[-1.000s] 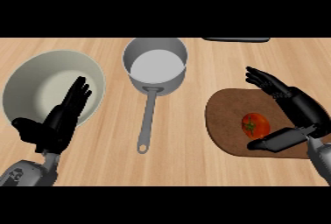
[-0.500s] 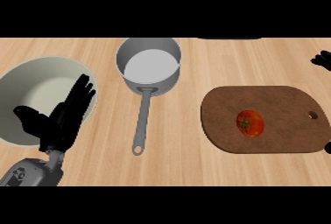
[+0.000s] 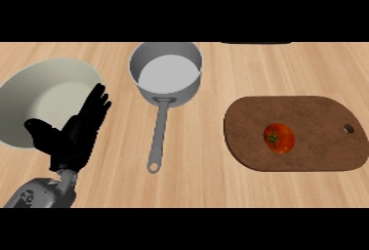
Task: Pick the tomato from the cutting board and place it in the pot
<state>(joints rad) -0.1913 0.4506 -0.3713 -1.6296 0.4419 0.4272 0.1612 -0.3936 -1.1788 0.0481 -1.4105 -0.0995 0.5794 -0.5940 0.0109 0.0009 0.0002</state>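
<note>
Tomato on cutting board, stem twd pot; left hand open.

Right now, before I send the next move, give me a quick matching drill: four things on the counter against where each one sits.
Things:
1. tomato
2. pot
3. bowl
4. left hand

Places:
A. far left of the counter, partly under the hand
B. on the cutting board, at the right
C. lower left, open, fingers up
D. top centre, handle pointing toward the robot

Pairs: 1-B, 2-D, 3-A, 4-C
</note>
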